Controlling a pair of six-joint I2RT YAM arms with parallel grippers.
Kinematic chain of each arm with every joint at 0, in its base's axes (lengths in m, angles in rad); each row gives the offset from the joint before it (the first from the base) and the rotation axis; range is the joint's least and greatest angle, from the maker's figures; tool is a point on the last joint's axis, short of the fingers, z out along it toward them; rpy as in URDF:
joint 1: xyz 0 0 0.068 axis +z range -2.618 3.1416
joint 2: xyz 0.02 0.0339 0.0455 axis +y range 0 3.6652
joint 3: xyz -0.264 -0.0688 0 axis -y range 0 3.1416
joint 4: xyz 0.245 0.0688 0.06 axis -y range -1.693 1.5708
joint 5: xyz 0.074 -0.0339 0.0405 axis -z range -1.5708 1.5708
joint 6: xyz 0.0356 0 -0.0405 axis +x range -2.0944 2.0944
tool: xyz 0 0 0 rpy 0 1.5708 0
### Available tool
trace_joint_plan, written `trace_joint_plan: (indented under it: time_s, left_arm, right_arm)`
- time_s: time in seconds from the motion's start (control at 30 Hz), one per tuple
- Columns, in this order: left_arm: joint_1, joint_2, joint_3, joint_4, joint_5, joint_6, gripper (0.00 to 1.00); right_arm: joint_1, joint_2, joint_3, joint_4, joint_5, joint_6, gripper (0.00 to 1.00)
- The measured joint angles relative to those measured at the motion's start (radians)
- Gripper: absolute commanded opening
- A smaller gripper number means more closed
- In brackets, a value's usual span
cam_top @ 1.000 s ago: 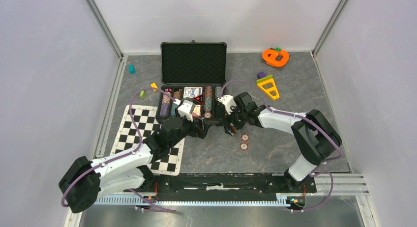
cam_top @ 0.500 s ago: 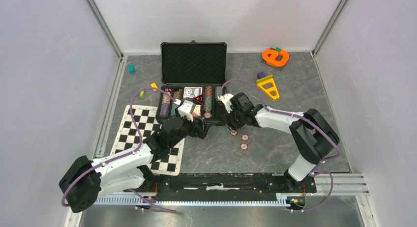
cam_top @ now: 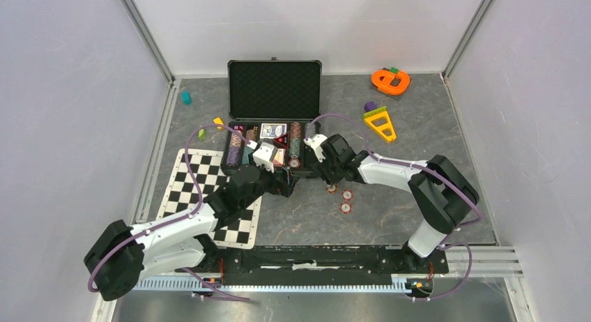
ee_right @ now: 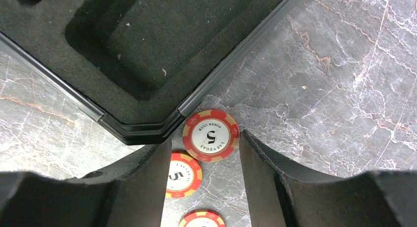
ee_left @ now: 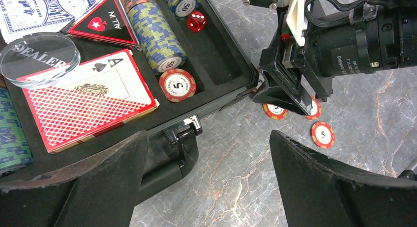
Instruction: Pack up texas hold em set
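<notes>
The black briefcase (cam_top: 274, 90) lies open at the middle back. Its foam tray holds chip stacks (ee_left: 157, 38), a red card deck (ee_left: 88, 97), a dealer button (ee_left: 39, 57) and a red die (ee_left: 196, 20). My left gripper (cam_top: 282, 182) hangs wide open over the case's handle (ee_left: 179, 143), holding nothing. My right gripper (ee_right: 205, 141) reaches down at the case's front right corner (ee_right: 147, 124). Its jaws are narrowed around a red-white poker chip (ee_right: 210, 135); the right fingertip is at the chip's edge and a gap remains on the left. Two more chips (ee_right: 183, 174) (ee_right: 201, 219) lie just in front of it.
A black-white checkered mat (cam_top: 209, 196) lies under the left arm. An orange toy (cam_top: 390, 80) and a yellow toy (cam_top: 380, 123) sit at the back right. A teal block (cam_top: 186, 97) and small yellow (cam_top: 218, 122) and green (cam_top: 202, 134) pieces lie left of the case.
My right gripper has slid slightly left toward the case corner, and its jaws have narrowed around the chip. The left arm has not moved.
</notes>
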Motion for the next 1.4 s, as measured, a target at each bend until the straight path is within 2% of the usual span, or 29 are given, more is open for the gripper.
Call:
trace_joint_plan:
  time_s: [0.43,0.77,1.13,1.4]
  left_arm:
    - [0.000,0.009,0.000,0.000,0.000,0.000,0.98]
    - [0.000,0.017,0.000,0.000,0.000,0.000,0.98]
    - [0.000,0.017,0.000,0.000,0.000,0.000,0.98]
    - [0.000,0.017,0.000,0.000,0.000,0.000,0.98]
  right_arm:
    - [-0.012,0.028,0.042,-0.040,0.014,0.040,0.65]
    - [-0.052,0.028,0.039,-0.048,-0.045,0.068,0.55]
    - [-0.060,0.027,0.037,-0.050,-0.046,0.066,0.38]
    - [-0.060,-0.010,0.037,-0.146,-0.012,0.076,0.36]
